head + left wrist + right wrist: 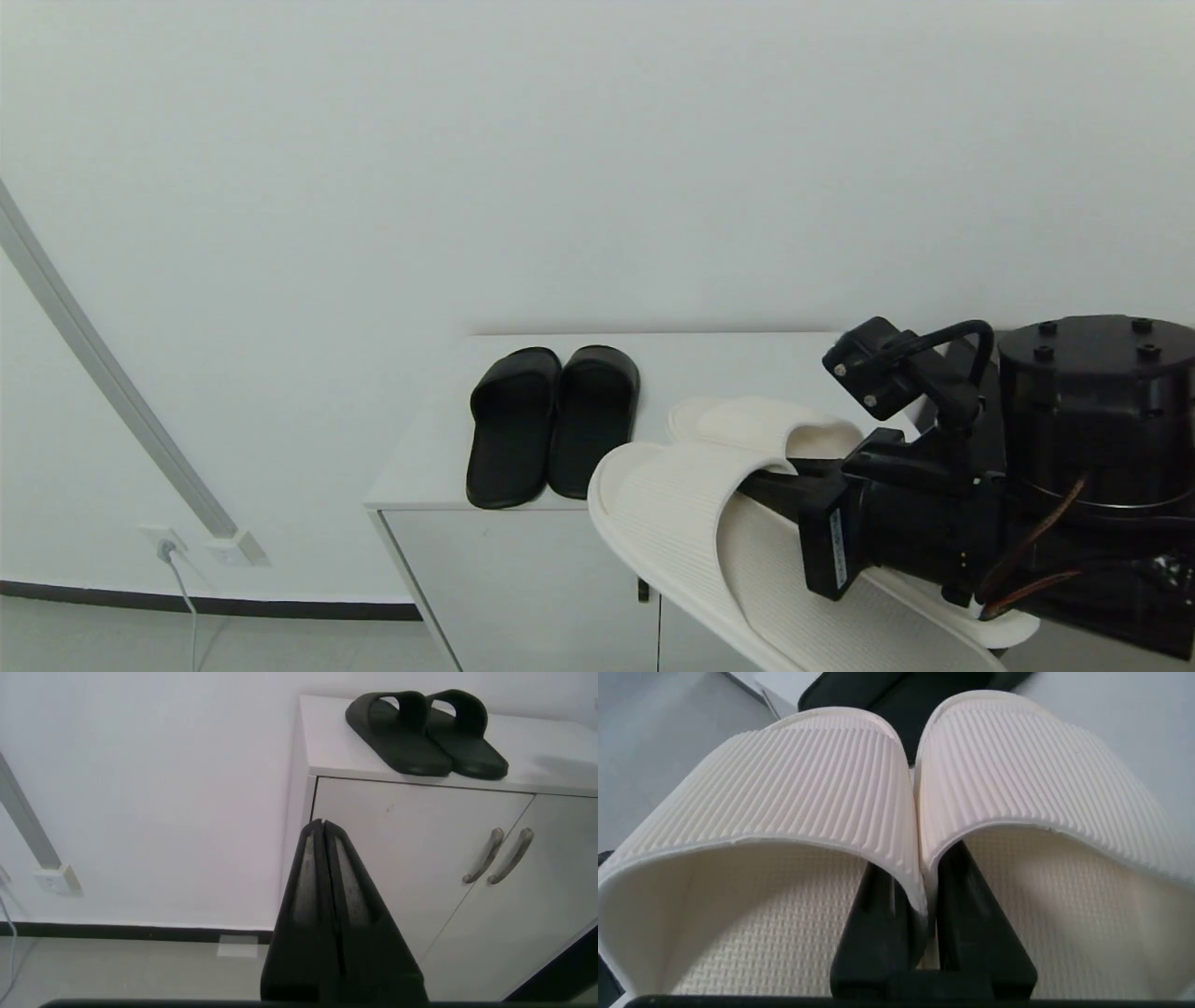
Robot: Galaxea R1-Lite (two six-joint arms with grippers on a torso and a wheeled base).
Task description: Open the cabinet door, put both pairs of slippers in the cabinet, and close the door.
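two cream slippers, ribbed across the straps, sit clamped in the right pincer — its fingers reach under both straps and pinch the inner edges together. their long axes run from near right to far left, toes toward the cabinet.

a black pair lies side by side on the cabinet's top, left part, long axes near to far, toes at the wall, heels at the front edge. both doors are closed, handles adjacent.

left pincer — clenched, holding nothing.
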